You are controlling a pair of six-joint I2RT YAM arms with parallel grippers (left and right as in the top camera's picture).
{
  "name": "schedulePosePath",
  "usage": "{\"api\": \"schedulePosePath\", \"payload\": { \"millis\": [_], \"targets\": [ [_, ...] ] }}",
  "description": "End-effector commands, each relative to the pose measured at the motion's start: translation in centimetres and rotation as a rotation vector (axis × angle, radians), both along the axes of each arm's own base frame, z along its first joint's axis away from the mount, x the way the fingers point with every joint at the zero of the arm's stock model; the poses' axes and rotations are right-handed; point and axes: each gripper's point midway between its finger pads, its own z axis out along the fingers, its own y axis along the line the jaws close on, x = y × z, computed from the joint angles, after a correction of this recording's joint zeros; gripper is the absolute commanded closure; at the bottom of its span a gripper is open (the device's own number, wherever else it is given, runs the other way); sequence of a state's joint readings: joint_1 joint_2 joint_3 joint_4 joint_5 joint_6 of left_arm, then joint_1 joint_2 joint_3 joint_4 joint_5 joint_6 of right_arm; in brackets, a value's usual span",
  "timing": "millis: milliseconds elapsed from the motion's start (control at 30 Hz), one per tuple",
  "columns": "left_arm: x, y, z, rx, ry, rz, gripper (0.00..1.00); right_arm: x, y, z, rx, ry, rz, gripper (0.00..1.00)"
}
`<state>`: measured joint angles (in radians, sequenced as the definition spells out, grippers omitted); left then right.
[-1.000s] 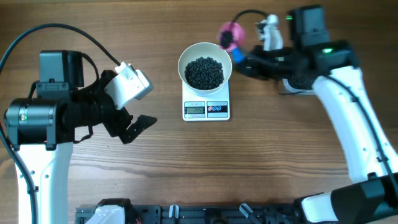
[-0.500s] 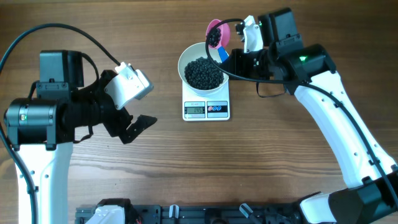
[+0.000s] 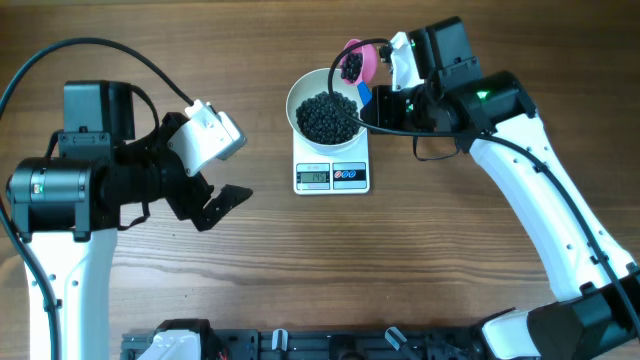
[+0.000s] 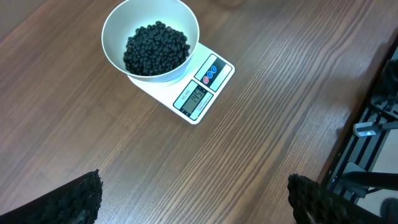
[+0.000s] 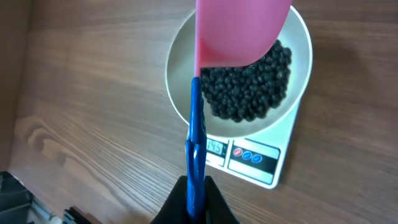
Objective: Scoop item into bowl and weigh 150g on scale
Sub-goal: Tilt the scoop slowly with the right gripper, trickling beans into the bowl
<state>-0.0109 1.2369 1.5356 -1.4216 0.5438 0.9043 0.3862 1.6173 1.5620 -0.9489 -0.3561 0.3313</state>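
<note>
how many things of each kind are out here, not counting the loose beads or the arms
bowl: 1
scale: 1
scoop: 1
container: 1
total: 4

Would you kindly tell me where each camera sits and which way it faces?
Overhead: above the table, facing straight down; left arm, right arm, bowl on scale.
Left wrist: faces obliquely down at bowl and scale; open left tool, fingertips at bottom corners.
Right wrist: above the bowl, facing down along the scoop in the shut right tool.
Shared: all show bowl, beads, scale.
</note>
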Motion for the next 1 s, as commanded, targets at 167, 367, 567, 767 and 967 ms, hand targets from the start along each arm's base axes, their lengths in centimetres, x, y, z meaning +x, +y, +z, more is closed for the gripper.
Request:
{"api": "schedulePosePath", "payload": {
  "millis": [167, 367, 567, 767, 967],
  "targets": [
    [0.1, 0.2, 0.5, 0.006, -0.025, -0.005, 0.0, 0.2, 0.2, -0.9, -0.056, -0.024, 0.036, 0.96],
    [0.1, 0.2, 0.5, 0.006, -0.025, -0.005, 0.0, 0.6, 0.1, -1.1, -0.075, -0.038, 0.018, 0.96],
    [0.1, 0.2, 0.5, 0.006, -0.025, -0.005, 0.0, 1.0, 0.1, -0.8, -0.086, -0.053, -0.019, 0.96],
    [0.1, 0.2, 0.5, 0.006, -0.025, -0.005, 0.0, 0.4, -1.1, -2.0, -0.178, -0.028, -0.04, 0.96],
    [0.1, 0.2, 0.5, 0.006, -0.025, -0.005, 0.0, 0.2, -0.9, -2.1, -0.187, -0.033, -0.009, 0.96]
  ]
}}
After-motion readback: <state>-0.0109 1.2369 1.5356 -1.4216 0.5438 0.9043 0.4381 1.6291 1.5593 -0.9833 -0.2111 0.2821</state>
